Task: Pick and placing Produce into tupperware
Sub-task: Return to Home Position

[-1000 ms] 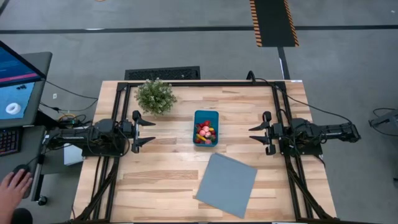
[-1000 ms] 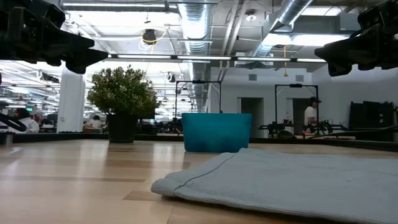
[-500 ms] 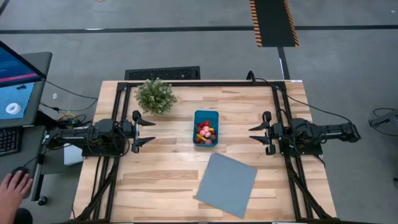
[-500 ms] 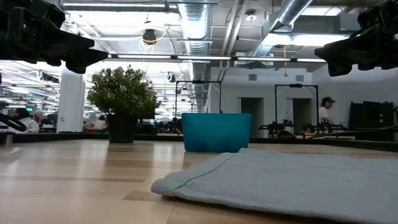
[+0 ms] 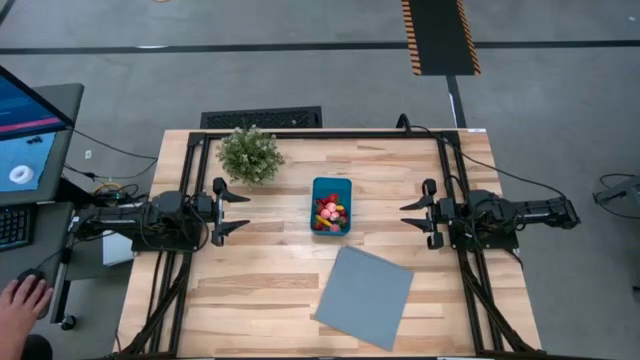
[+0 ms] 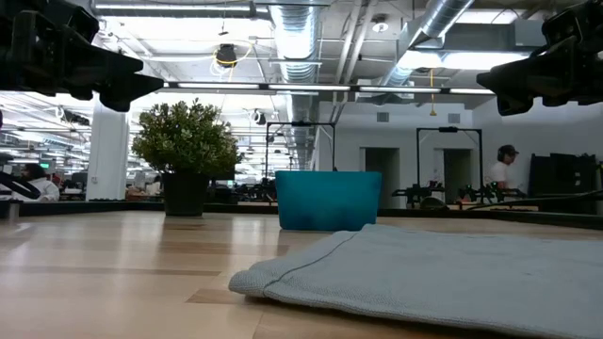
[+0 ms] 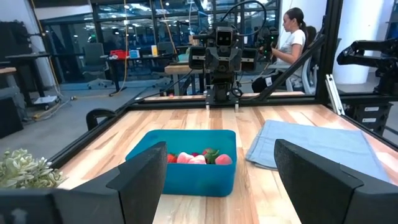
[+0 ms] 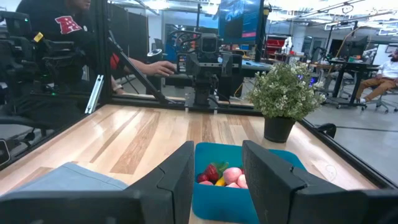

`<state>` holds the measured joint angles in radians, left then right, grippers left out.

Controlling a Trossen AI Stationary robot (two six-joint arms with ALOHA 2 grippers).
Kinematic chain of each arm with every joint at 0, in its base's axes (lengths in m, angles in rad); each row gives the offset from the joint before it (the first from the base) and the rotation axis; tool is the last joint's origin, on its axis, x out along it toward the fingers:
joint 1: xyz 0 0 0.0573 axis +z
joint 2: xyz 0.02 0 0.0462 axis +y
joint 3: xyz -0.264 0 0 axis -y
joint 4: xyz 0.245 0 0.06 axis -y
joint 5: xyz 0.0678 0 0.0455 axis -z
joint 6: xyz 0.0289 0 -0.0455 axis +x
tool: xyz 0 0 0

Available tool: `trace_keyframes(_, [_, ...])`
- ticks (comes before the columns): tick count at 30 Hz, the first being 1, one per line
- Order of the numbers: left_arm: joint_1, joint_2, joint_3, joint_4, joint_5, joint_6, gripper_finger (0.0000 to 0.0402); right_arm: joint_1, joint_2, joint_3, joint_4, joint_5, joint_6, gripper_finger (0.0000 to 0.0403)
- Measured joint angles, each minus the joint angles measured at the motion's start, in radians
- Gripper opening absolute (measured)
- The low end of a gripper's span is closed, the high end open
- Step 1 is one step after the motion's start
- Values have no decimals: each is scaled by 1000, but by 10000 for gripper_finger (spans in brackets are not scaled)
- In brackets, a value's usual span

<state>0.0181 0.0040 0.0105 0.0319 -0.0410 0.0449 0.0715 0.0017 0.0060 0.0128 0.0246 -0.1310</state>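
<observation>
Produce (image 5: 330, 212) all heaped in tub (image 5: 331, 180), none loose on worktop (image 5: 260, 280); left gripper (image 5: 246, 211) and right gripper (image 5: 405, 215) parked either side, both open, empty; job looks finished.

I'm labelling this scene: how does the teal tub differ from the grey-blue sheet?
The teal tub is small, walled and holds produce; the grey-blue sheet is larger, flat and bears nothing. The tub sits square to the wooden table near its middle; the sheet lies skewed near one edge. Both rest on that table.
</observation>
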Motion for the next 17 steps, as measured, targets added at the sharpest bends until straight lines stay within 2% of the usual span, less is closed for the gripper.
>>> trace_keyframes(17, [0,0,0,0,0,-1,285,0,0,0,0,0,0,159])
